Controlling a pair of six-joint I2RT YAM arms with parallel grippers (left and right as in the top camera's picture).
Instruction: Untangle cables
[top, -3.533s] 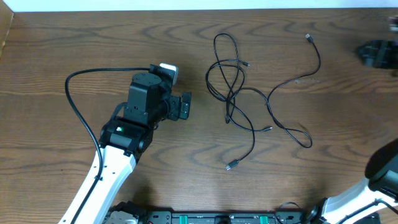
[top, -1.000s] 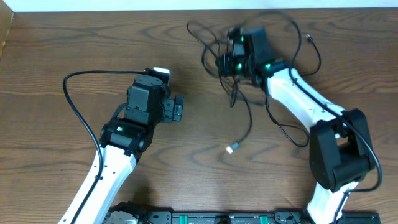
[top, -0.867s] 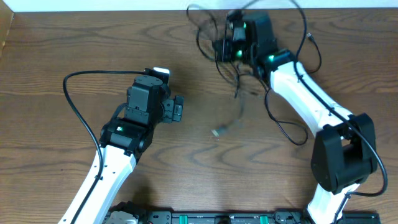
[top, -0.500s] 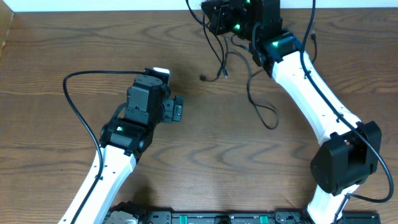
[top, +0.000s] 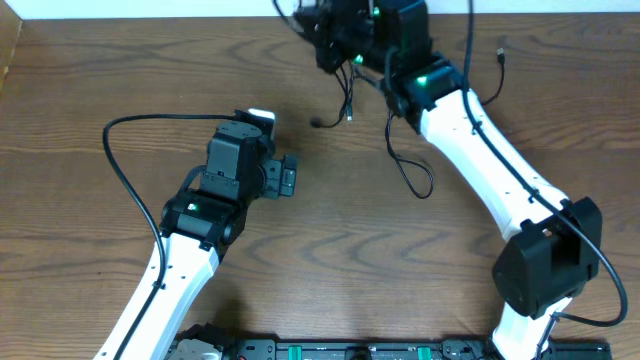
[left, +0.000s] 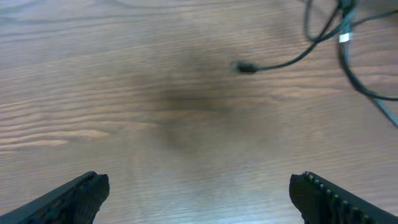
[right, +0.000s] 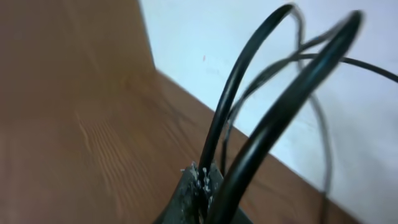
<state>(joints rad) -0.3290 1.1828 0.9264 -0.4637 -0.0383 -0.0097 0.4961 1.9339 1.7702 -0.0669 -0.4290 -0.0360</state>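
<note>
Scene: I am looking down on a brown wood-grain table (top: 330, 260), with two white-and-black robot arms reaching in from the near edge.

Cables: A bunch of thin black cords (top: 404, 172) sits at the far side of the table, a little right of centre. The strands are gathered at the top and trail down toward me in loose curves, ending in a small loop on the wood.

Loose end: One strand swings out to the left and ends in a small dark plug (top: 318, 123). I cannot tell whether the plug touches the wood. My left wrist camera sees the same plug (left: 245, 67) ahead of it, across bare table.

Right gripper: The right gripper (top: 335, 40) is at the far edge and is clenched on the cords. Its wrist camera shows the cords (right: 286, 106) rising out of the closed fingertips (right: 198, 182) and arching in front of a pale wall (right: 205, 43).

Left gripper: The left gripper (top: 285, 178) is released. Its two black fingers (left: 74, 196) stand wide apart with nothing between them, over bare wood left of centre, well apart from the cords.
</note>
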